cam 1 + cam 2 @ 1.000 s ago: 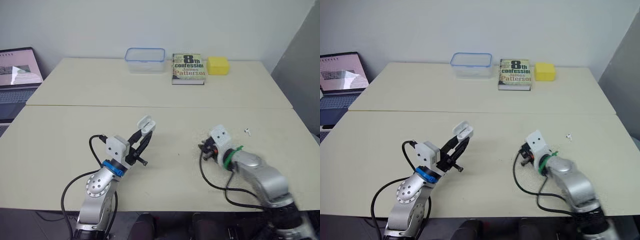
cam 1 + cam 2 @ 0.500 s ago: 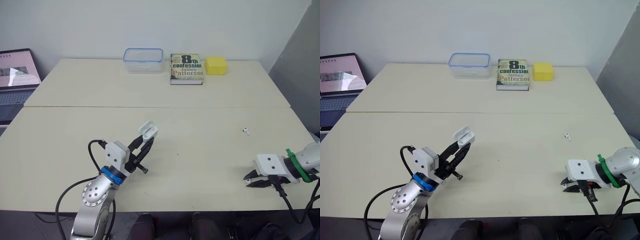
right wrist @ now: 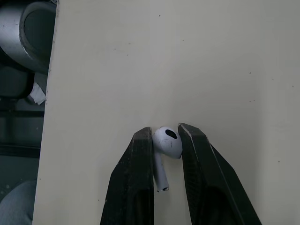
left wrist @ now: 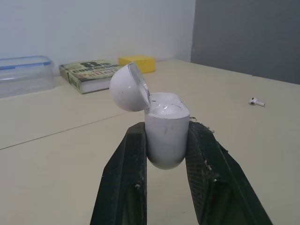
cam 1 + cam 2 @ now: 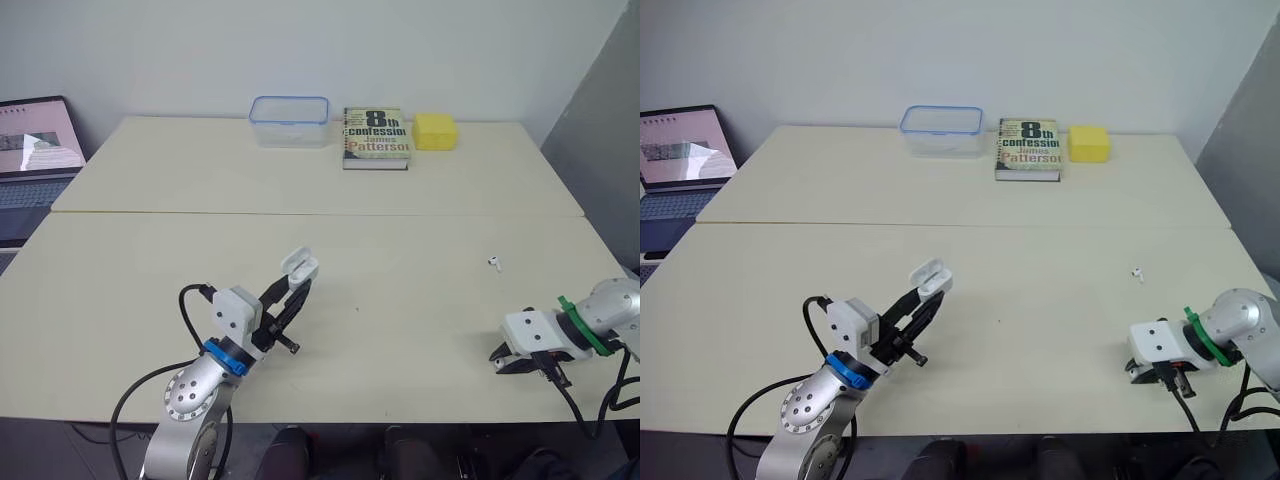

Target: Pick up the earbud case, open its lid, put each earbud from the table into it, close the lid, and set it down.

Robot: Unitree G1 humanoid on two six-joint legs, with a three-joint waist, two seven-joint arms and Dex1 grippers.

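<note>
Left gripper (image 5: 297, 284) clamps the case (image 4: 164, 136) by its lower body, upright and clear of the table (image 5: 400, 240). That hold leaves the lid (image 4: 127, 87) free, and it stands tipped back on its hinge with the mouth open upward. Holding the case raised on the robot's left looks meant to give the other arm a fixed target.

Right gripper (image 5: 503, 358) is low by the near edge on the robot's right, well apart from the case. Its fingers are narrowed on an earbud (image 3: 168, 141): the rounded head sits between the tips, the stem trailing back along the fingers. Whether the bud is off the surface cannot be told. Pinching the head rather than the stem probably leaves the stem free to enter its socket first — though it would need turning to point down.

A second earbud (image 5: 493, 263) lies on the table beyond the right gripper and apart from it — not yet picked.
</note>
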